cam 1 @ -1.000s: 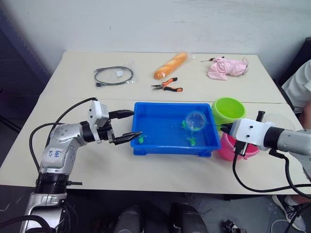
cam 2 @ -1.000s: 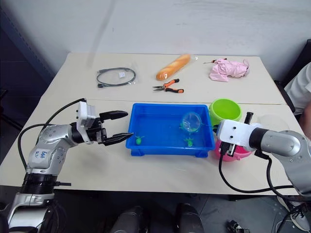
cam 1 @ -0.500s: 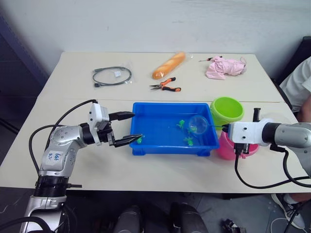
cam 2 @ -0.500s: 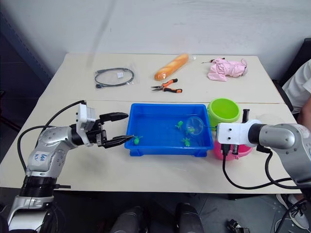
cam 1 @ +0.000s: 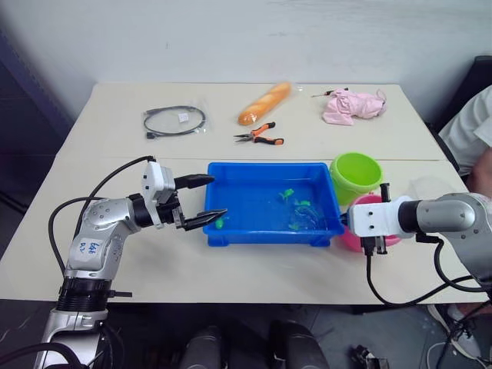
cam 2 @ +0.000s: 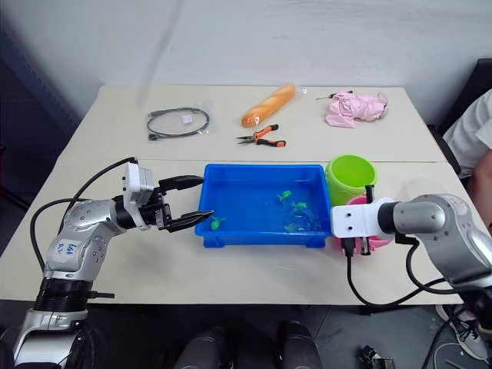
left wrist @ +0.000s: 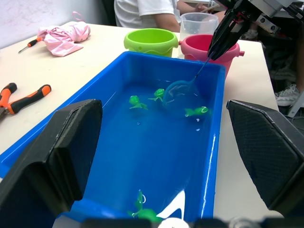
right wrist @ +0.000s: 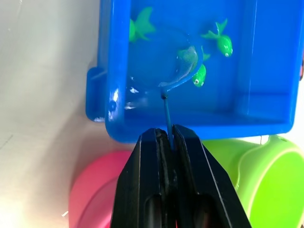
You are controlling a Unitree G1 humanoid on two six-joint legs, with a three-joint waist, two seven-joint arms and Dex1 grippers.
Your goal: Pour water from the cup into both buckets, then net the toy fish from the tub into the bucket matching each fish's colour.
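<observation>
Since a second ago, net [left wrist: 178, 90] sinks lower right in tub [cam 1: 231, 173].
Right gripper [right wrist: 166, 137] pinches its handle; left gripper [cam 1: 201, 200] gapes empty. Green fish [right wrist: 221, 42] unnetted; green bucket [cam 1: 356, 173], pink bucket [left wrist: 209, 45] wait right.

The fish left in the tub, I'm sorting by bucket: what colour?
Bright green fish, clearest in the left wrist view.

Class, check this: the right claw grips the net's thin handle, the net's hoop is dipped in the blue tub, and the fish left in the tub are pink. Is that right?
Not quite. The small plastic toy fish in the shallow blue plastic tub are bright green, not pink, as the right wrist view shows. The rest holds: the right claw is shut on the thin blue handle of the small round net, whose hoop sits in the tub.
</observation>
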